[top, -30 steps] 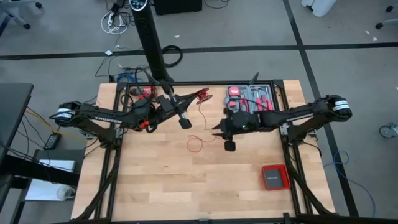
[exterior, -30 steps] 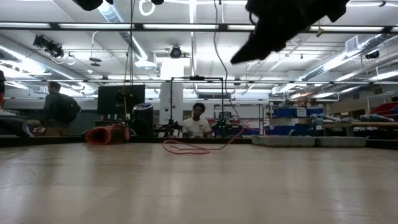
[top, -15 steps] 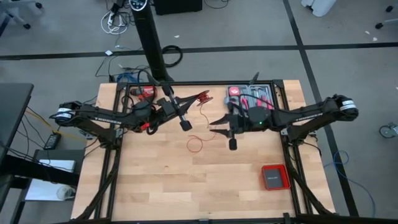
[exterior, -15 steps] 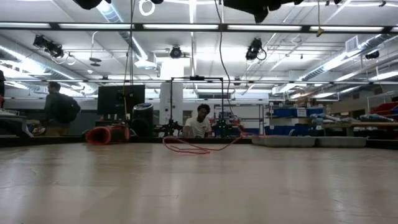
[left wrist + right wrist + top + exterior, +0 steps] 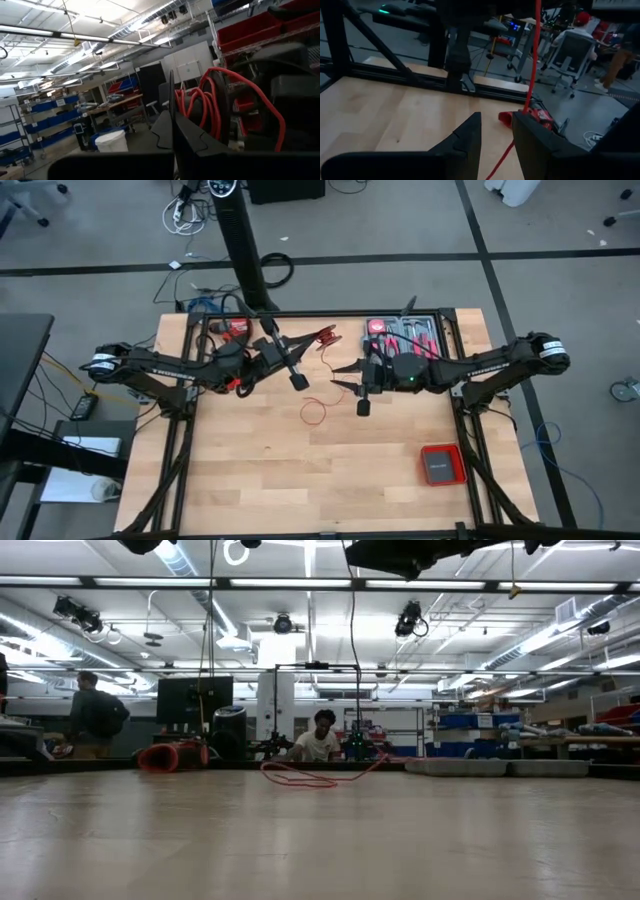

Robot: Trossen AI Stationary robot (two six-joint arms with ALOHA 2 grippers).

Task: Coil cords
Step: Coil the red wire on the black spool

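Both grippers work one red cord [image 5: 314, 412]: left gripper [image 5: 172, 107] clamps its coiled bundle (raised), right gripper [image 5: 496, 131] sits parted around the hanging strand — a loop rests on the table [image 5: 280, 470], and pulling may snag it.

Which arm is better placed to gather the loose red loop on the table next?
Probably the right: its claw is open just beside the red cord, while the left claw already holds coiled cord.

Pale smooth wooden table [image 5: 260, 470], glossy red rubbery cord [image 5: 314, 412], matt black frame [image 5: 330, 315].
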